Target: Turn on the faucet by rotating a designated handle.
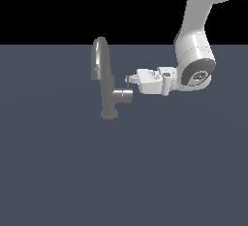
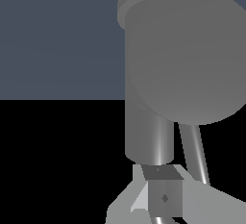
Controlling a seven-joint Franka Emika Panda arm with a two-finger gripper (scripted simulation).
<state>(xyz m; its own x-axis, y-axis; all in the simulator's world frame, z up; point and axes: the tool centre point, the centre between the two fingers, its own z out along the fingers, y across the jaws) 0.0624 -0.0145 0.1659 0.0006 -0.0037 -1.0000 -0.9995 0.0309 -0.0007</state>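
Note:
The grey metal faucet stands on the dark floor, with a tall arched spout, a round base and a stubby side cylinder pointing to the exterior view's right. The handle, a thin rod, sticks up from that cylinder. My gripper reaches in horizontally from the right, its tips at the top of the handle. In the wrist view the cylinder's round end face covers the upper right. The handle runs just beside my gripper, whose jaws sit together as one block. I cannot tell if it touches the handle.
The flat dark grey-blue floor spreads all around the faucet. My white arm comes down from the upper right of the exterior view. Nothing else stands in view.

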